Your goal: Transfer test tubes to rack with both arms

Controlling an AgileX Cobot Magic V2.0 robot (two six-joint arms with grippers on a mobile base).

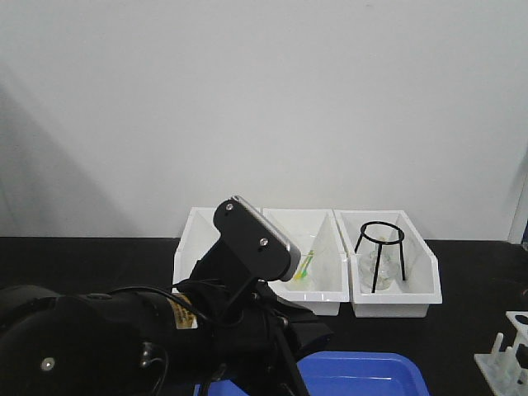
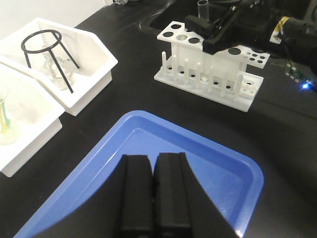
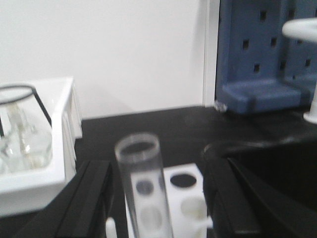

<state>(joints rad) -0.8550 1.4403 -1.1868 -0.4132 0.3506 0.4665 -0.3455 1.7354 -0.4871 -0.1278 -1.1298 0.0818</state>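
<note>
Right gripper (image 2: 210,34) is over the rack (image 2: 213,69), a test tube (image 3: 143,183) upright between its open fingers, not gripped, standing in the rack. Left gripper (image 2: 154,191), pressed closed and empty, hovers over the blue tray (image 2: 218,163), which shows no tubes; likely the final insertion.

one test tube (image 3: 143,183), one rack (image 2: 213,67), three white bins (image 1: 394,272), one blue tray (image 2: 163,168), one tripod ring (image 1: 379,252).

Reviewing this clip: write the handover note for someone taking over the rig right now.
Left gripper: shut, empty, above the blue tray, which shows no tubes.
Right gripper: open around a test tube standing upright in the rack.
Done: no other tube visibly seated in the rack.
Left: draw the right gripper clear of this tube, then find any remaining tubes.
</note>
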